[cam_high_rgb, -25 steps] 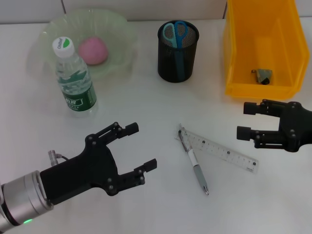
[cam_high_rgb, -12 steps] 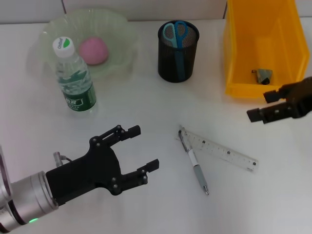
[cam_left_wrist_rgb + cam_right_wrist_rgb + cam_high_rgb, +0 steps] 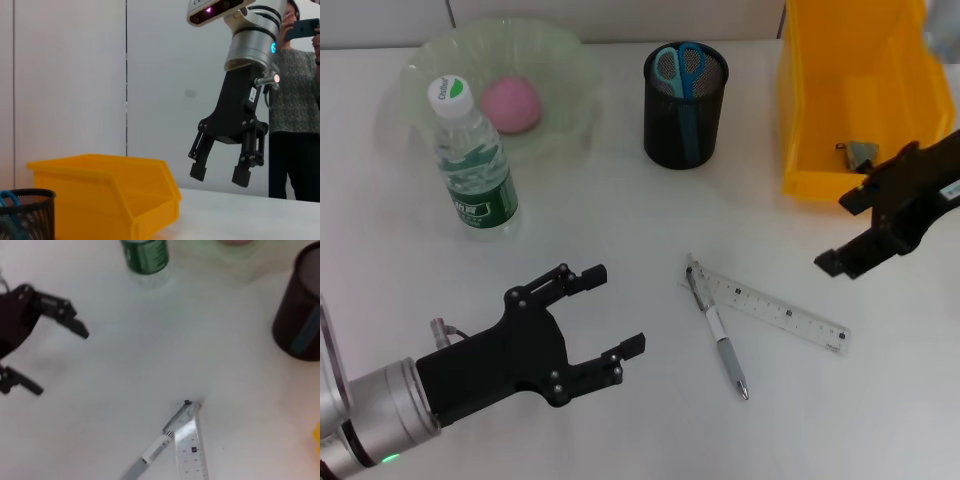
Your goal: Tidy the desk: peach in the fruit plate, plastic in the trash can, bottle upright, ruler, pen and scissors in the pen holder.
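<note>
Left pincer (image 3: 605, 312) hovers spread over the table (image 3: 620, 220); right pincer (image 3: 845, 232), apart and empty, hangs beside the bin (image 3: 855, 100), above the ruler (image 3: 775, 312) and pen (image 3: 720, 335).

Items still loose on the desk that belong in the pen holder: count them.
2. The pen and the ruler lie on the table, their ends meeting, between the two grippers. The scissors already stand in the pen holder.

ruler (image 3: 191, 450) touching pen (image 3: 156, 453) | bottle (image 3: 145, 255) | left gripper (image 3: 37, 347) jaws apart
</note>
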`<state>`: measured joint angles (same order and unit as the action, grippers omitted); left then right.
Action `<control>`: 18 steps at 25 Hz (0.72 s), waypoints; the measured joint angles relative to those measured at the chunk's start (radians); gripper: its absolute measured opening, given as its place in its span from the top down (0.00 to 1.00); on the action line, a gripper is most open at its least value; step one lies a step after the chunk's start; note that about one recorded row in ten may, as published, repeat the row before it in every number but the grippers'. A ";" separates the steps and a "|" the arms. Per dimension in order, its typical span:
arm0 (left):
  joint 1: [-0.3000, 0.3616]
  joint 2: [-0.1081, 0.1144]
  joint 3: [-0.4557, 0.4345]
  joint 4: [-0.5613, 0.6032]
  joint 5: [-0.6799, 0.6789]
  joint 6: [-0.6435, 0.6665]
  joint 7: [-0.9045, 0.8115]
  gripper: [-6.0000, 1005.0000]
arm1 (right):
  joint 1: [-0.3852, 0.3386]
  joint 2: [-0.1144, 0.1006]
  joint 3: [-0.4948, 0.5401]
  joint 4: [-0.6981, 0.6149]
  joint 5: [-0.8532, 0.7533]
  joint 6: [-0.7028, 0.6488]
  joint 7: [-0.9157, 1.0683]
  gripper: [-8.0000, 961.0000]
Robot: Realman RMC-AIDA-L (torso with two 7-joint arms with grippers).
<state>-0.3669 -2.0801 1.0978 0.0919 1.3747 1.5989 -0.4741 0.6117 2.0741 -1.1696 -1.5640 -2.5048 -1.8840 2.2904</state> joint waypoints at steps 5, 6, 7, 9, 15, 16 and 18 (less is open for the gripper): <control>-0.014 0.002 0.010 0.002 0.010 -0.018 -0.021 0.20 | 0.012 0.004 -0.028 0.093 0.006 0.037 -0.122 0.14; -0.014 0.002 0.010 0.002 0.010 -0.018 -0.021 0.20 | 0.009 0.006 -0.034 0.137 0.016 0.072 -0.172 0.14; -0.014 0.002 0.010 0.002 0.010 -0.018 -0.021 0.20 | 0.009 0.006 -0.034 0.137 0.016 0.072 -0.172 0.14; -0.015 0.001 0.011 0.004 0.010 -0.023 -0.021 0.20 | 0.011 0.007 -0.039 0.187 0.025 0.103 -0.210 0.14; -0.039 0.000 0.019 -0.002 0.012 -0.052 -0.060 0.20 | 0.037 0.007 -0.062 0.327 0.069 0.207 -0.295 0.14; -0.039 0.000 0.021 -0.002 0.012 -0.053 -0.066 0.20 | 0.043 0.008 -0.069 0.345 0.070 0.220 -0.296 0.14; -0.039 0.000 0.022 -0.002 0.012 -0.054 -0.070 0.20 | 0.046 0.008 -0.077 0.361 0.070 0.233 -0.296 0.14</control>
<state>-0.4063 -2.0801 1.1202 0.0902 1.3864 1.5449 -0.5442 0.6580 2.0816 -1.2471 -1.2029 -2.4346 -1.6515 1.9945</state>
